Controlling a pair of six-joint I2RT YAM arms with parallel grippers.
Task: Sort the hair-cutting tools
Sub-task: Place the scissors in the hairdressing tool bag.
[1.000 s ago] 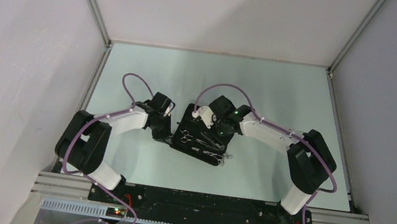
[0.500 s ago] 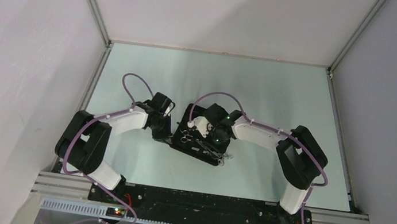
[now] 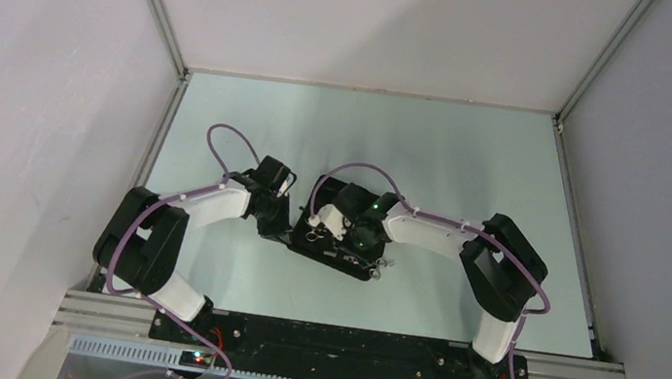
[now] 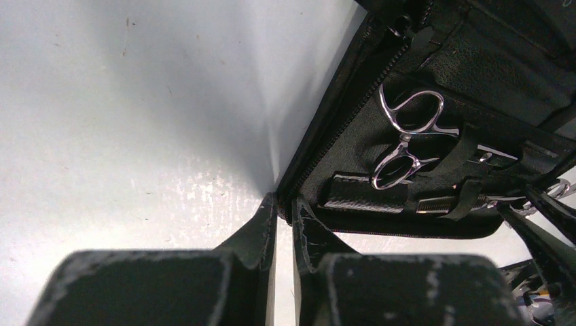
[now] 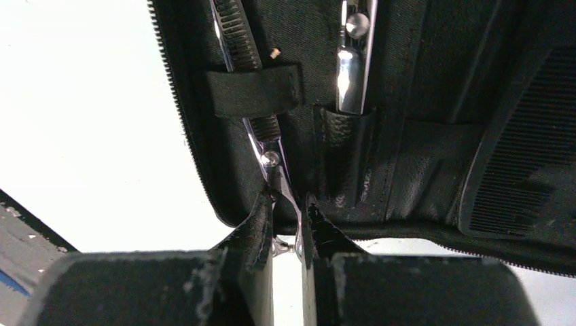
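Observation:
The black fabric case (image 3: 353, 266) lies open mid-table. My left gripper (image 3: 279, 230) is shut on its left zipper edge; in the left wrist view it (image 4: 284, 204) pinches that edge of the case (image 4: 343, 129). One silver scissors (image 4: 406, 139) sits under a strap inside. My right gripper (image 3: 339, 240) is down on the case. In the right wrist view it (image 5: 286, 210) is shut on the handle end of a toothed silver scissors (image 5: 272, 163) held under an elastic strap. A second scissors (image 5: 353, 75) stands in a pocket. A black comb (image 5: 516, 180) lies in the right pocket. The other comb is hidden.
The pale table (image 3: 472, 168) is bounded by metal rails and white walls. The case sits between both arms, and the right forearm (image 3: 429, 231) reaches across from the right. A small ring (image 3: 382, 266) sticks out at the case's near right corner.
My right arm has swung left and nearer, its gripper coming down over the middle of the case. The left arm and the case have not moved.

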